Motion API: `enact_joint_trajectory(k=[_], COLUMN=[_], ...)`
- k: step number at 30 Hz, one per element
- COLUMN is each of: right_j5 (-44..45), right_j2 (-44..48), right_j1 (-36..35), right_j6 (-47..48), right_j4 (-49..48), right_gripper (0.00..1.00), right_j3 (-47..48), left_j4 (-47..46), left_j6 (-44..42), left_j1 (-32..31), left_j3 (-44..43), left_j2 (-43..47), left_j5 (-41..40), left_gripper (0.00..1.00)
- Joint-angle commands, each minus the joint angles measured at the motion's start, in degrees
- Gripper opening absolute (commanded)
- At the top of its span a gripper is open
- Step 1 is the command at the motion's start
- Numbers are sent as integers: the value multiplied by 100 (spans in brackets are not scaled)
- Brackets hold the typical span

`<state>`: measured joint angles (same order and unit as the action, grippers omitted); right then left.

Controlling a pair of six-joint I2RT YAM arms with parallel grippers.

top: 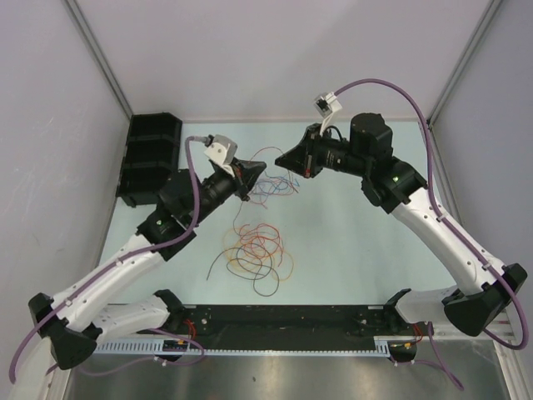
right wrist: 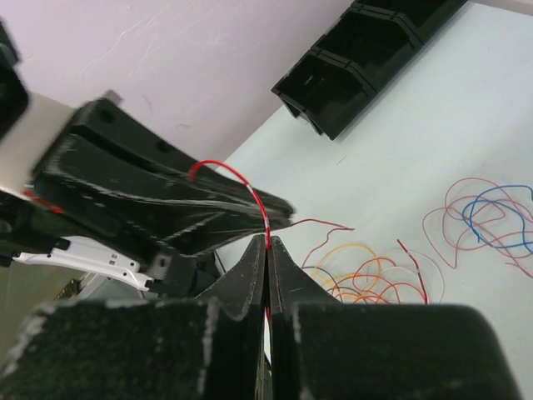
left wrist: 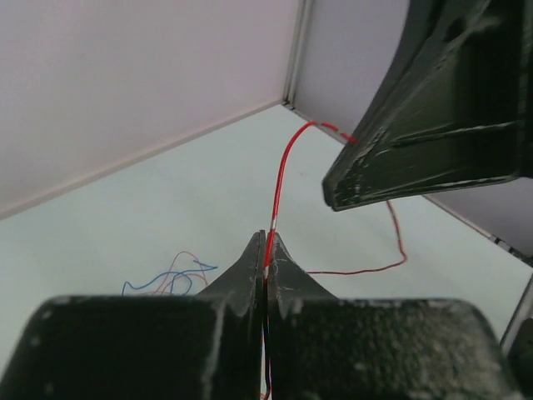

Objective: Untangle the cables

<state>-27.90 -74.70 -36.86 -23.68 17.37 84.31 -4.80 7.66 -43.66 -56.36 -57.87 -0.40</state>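
My left pincer (left wrist: 266, 252) and right pincer (right wrist: 268, 248) each clamp tight on a thin red wire (left wrist: 281, 179), seemingly the same.

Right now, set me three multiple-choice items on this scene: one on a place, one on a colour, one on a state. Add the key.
1. Where does the bin stand?
A. far left of the table
B. far right
C. near edge, middle

2. What colour is the wire in the left claw?
A. blue
B. red
C. yellow

3. How does the right claw stand?
A. wide open
B. shut on nothing
C. shut on a red wire

Key:
1 A: the top view shows it by the left wall, toward the far edge.
2 B: a red strand rises from between its closed tips.
3 C: its tips meet with red wire pinched between them.
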Motion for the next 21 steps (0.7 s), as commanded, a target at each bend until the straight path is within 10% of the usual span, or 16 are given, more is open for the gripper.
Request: enact_joint_trajectory(k=[1, 3, 4, 7, 21], right_j5=[-31, -40, -23, 126, 1085], right_j2=[61, -70, -115, -221, 245], right_j1=[39, 39, 39, 39, 171], right_j6=[144, 145, 127, 66, -40], right_j4=[21, 21, 30, 100, 821], right_gripper=[0, 9, 43, 85, 98], right_j3=[94, 94, 85, 85, -599], left_j4=[31, 294, 704, 1426, 2176], left_j6=[253, 297, 289, 219, 491], left_j1=[-11, -11, -11, -11, 1886], left_j3=[-332, -524, -847, -1585, -3899], left_j2=[547, 680, 654, 373, -1630], left_j5=[384, 68, -229, -1065, -1770], left_gripper=[0, 0, 0, 0, 0])
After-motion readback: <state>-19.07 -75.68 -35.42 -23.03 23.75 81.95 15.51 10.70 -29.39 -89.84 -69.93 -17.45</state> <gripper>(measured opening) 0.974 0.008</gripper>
